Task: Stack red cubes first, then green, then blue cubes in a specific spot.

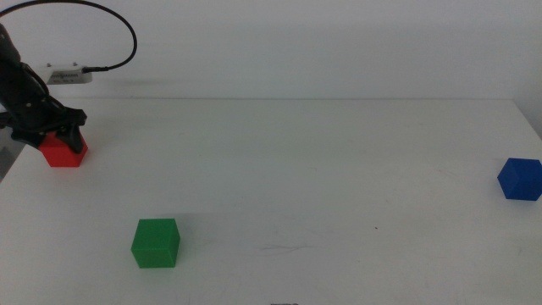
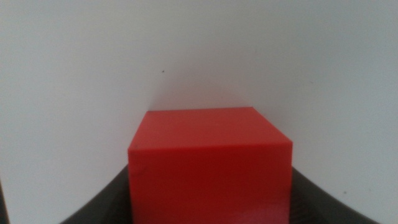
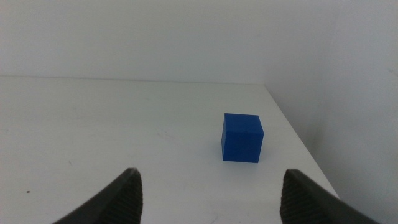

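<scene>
The red cube (image 1: 63, 151) rests on the white table at the far left, and my left gripper (image 1: 58, 132) comes down over it. In the left wrist view the red cube (image 2: 210, 163) fills the gap between the two dark jaws, which press against its sides, so the left gripper (image 2: 210, 208) is shut on it. The green cube (image 1: 156, 243) stands alone at the front left. At the right edge sits the blue cube (image 1: 519, 179). The right wrist view shows that blue cube (image 3: 241, 138) a short way beyond my open right gripper (image 3: 208, 199), which is outside the middle view.
A white box with a looping black cable (image 1: 69, 74) is mounted on the left arm. The blue cube is close to the table's right edge (image 3: 292, 130). Bare white tabletop (image 1: 322, 169) stretches between the cubes.
</scene>
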`<control>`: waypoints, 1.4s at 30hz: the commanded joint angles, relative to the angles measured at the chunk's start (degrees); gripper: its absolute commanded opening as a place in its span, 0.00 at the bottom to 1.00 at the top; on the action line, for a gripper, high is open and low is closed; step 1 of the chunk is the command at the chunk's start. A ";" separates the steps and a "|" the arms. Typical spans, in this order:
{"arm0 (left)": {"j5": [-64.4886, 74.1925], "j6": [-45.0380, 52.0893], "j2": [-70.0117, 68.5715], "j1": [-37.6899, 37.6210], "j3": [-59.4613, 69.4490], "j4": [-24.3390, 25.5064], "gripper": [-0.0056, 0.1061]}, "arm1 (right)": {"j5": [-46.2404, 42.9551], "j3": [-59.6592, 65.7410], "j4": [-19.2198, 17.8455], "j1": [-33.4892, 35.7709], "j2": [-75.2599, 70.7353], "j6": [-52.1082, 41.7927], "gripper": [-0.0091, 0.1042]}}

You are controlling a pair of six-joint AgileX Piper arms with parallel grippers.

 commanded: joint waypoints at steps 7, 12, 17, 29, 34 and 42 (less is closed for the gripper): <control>5.31 -3.88 -9.71 -0.27 0.43 -2.54 0.04 | -4.13 -1.02 -0.74 -0.31 -1.27 -0.59 0.58; 3.94 -9.20 -20.78 -2.10 10.60 -0.90 0.04 | -4.13 -1.02 -0.74 -0.31 -1.27 -0.59 0.58; -4.91 -16.91 -34.79 -6.60 28.41 2.73 0.04 | -4.13 -1.02 -0.74 -0.31 -1.27 -0.59 0.58; -6.17 -41.04 -41.85 -33.42 37.63 9.50 0.04 | -4.13 -1.02 -0.74 -0.31 -1.27 -0.59 0.58; -6.35 -49.08 -34.76 -44.57 32.98 9.50 0.04 | -4.13 -1.02 -0.74 -0.31 -1.27 -0.59 0.58; -6.74 -56.25 -24.46 -53.96 23.59 10.05 0.04 | -4.13 -1.02 -0.74 -0.31 -1.27 -0.59 0.58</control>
